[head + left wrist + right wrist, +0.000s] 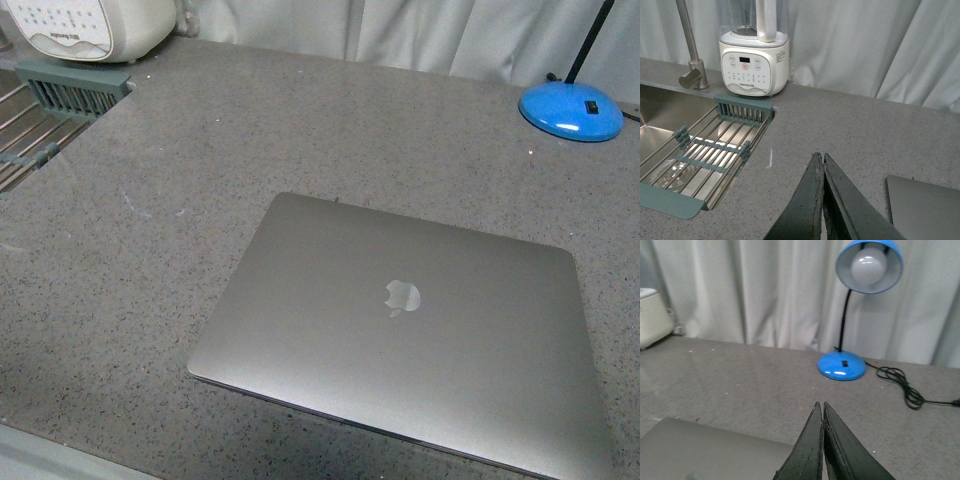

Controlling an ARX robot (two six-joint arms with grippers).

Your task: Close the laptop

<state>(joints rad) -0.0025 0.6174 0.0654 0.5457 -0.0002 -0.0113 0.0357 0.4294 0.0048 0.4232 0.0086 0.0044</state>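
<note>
The laptop [400, 335] is lying flat on the counter [180, 170] with its lid fully down and logo facing up, so the closing looks done. The left gripper [821, 159] and right gripper [820, 407] are hovering clear of it, fingers pressed together and holding nothing, likely because nothing needs gripping.

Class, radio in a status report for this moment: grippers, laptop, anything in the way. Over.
Left gripper shut, empty; right gripper shut, empty. Laptop closed, lid flat down. Nothing on it; blue lamp stands apart.
</note>
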